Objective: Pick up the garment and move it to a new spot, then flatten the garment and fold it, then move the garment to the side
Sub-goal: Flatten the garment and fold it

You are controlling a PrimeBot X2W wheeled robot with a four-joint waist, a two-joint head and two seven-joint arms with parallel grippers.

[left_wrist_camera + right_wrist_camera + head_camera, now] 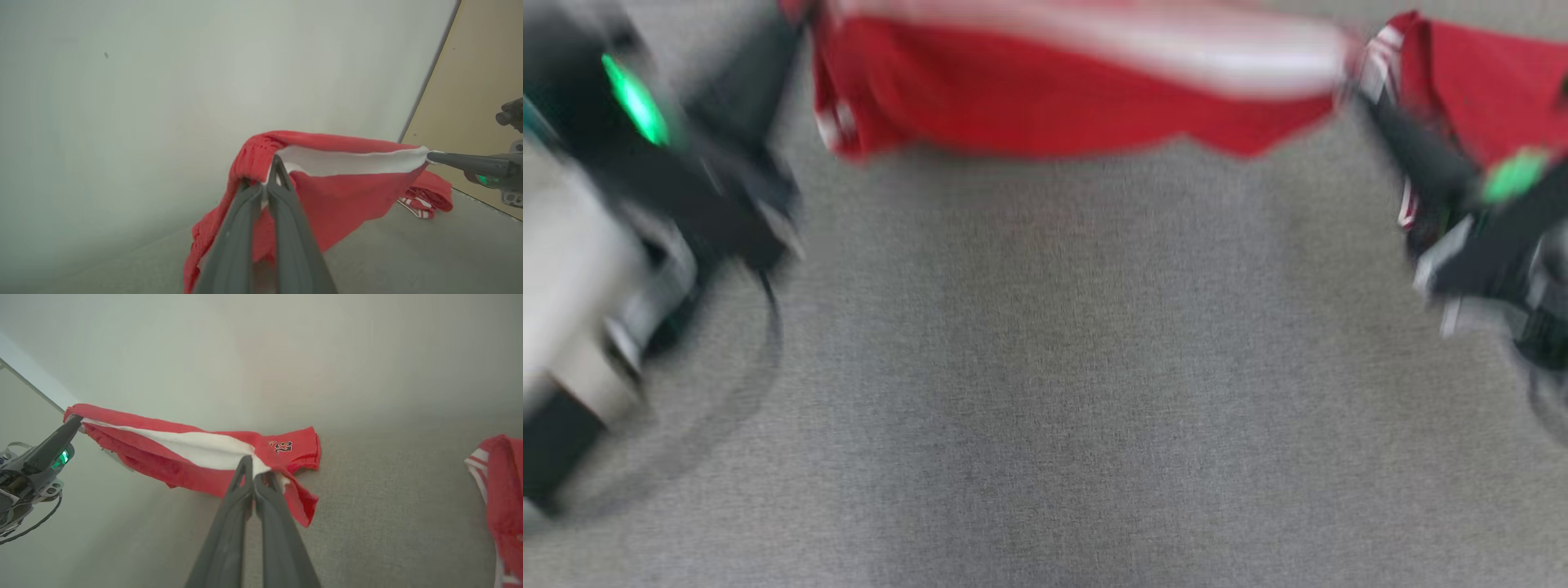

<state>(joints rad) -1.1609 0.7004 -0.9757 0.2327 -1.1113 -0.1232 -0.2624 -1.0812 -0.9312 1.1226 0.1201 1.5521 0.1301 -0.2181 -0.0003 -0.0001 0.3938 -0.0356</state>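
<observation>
Left gripper [266,179] and right gripper [252,469] each clamp the red garment [1054,106] by its white band [196,447]; it hangs taut between them, likely for laying flat.

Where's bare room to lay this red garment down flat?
The grey surface is bare below the garment, between the left gripper and right gripper that pinch it taut. It is crowded beside the right gripper: another red striped cloth lies there.
</observation>
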